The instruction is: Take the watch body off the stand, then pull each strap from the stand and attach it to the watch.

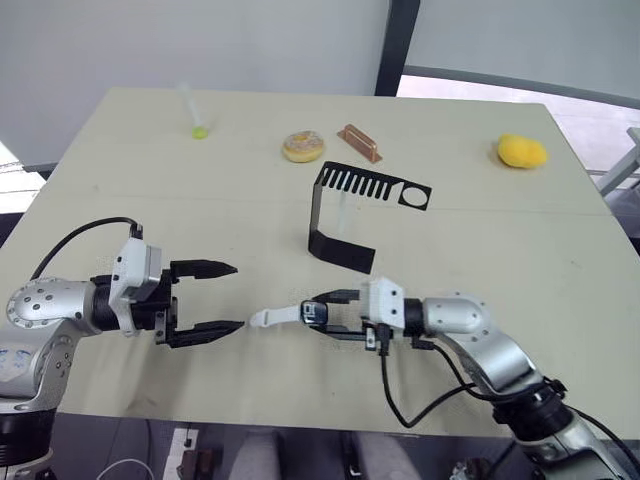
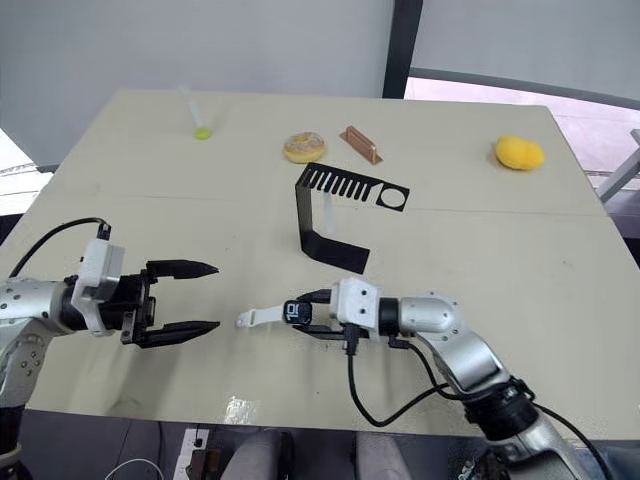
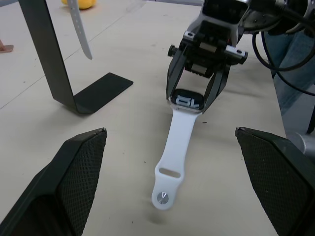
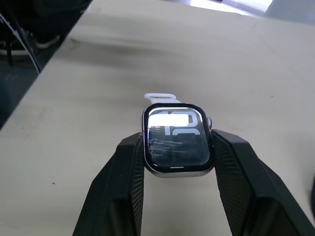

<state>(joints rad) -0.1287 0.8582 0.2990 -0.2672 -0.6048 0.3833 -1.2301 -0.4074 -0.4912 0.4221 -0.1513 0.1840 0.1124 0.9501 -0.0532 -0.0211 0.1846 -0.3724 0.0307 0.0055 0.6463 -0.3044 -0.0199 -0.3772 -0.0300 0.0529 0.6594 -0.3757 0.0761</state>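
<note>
Two end effectors are over the desk (image 1: 480, 230), and we record each in turn. The right end effector (image 1: 322, 313) is clamped on the watch body (image 1: 315, 312), one finger against each side of the case, with the dark screen and its pale digits facing up in the right wrist view. One white strap (image 1: 273, 317) is already joined to the watch body on the side away from the right end effector's wrist; it is held above the desk and reaches toward the left end effector (image 1: 226, 297). In the left wrist view we see a slot and a round metal stud at its free end.

The left end effector has its fingers spread wide apart and grips nothing. The free end of the attached strap lies just beyond its fingertips, not touching them.

The stand (image 1: 345, 222) sits on the desk beyond the right end effector, well apart from both arms, with its flat foot down and slotted top plate overhead. The second strap (image 3: 79, 25) hangs from the top plate, beside the upright back.

Farther beyond the stand we note a doughnut (image 1: 302, 147), a small copper-coloured block (image 1: 359, 142), a yellow object (image 1: 521, 151) and a clear tube with a yellow-green end (image 1: 193, 112).
</note>
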